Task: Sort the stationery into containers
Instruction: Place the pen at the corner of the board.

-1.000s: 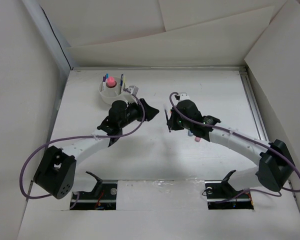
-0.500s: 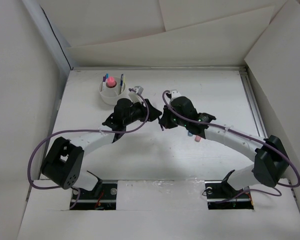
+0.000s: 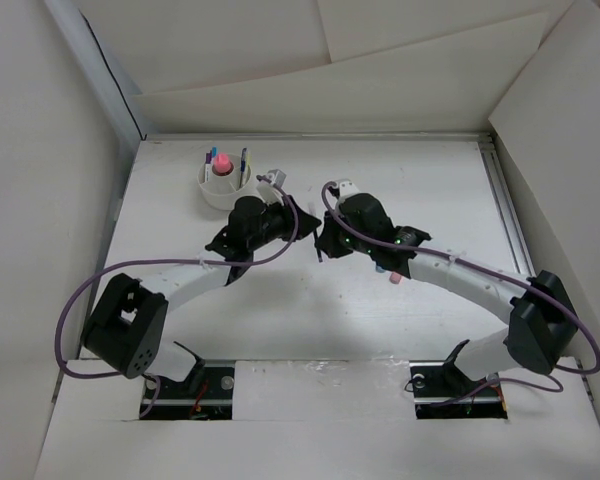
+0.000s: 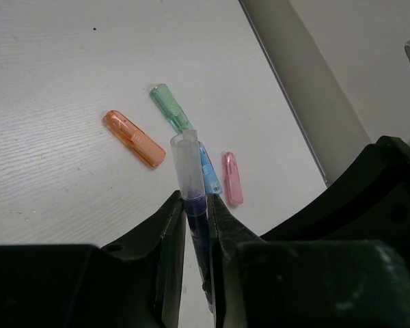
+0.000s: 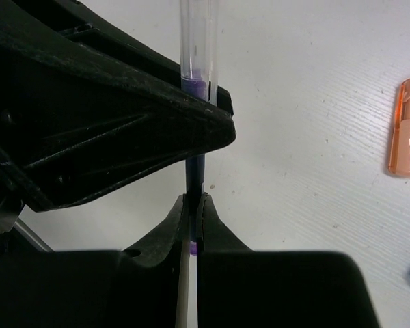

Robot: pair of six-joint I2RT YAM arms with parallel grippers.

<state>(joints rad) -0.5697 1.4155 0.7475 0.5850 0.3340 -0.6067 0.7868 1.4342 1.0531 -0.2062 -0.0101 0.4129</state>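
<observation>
The thin clear-barrelled purple pen (image 4: 185, 160), mid-frame above the counter (image 4: 55, 102), is clenched by both the left end effector (image 4: 191, 208) and right end effector (image 5: 191, 208), so one grip should be released before it is pulled.

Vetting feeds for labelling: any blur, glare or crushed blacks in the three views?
Top view: even, soft light, no glare, only faint shadows on the table. Left wrist: orange cap is sharp; left tool, shut on the pen, is dark and soft. Right wrist: right tool and the left tool are near-black, with little detail.
</observation>
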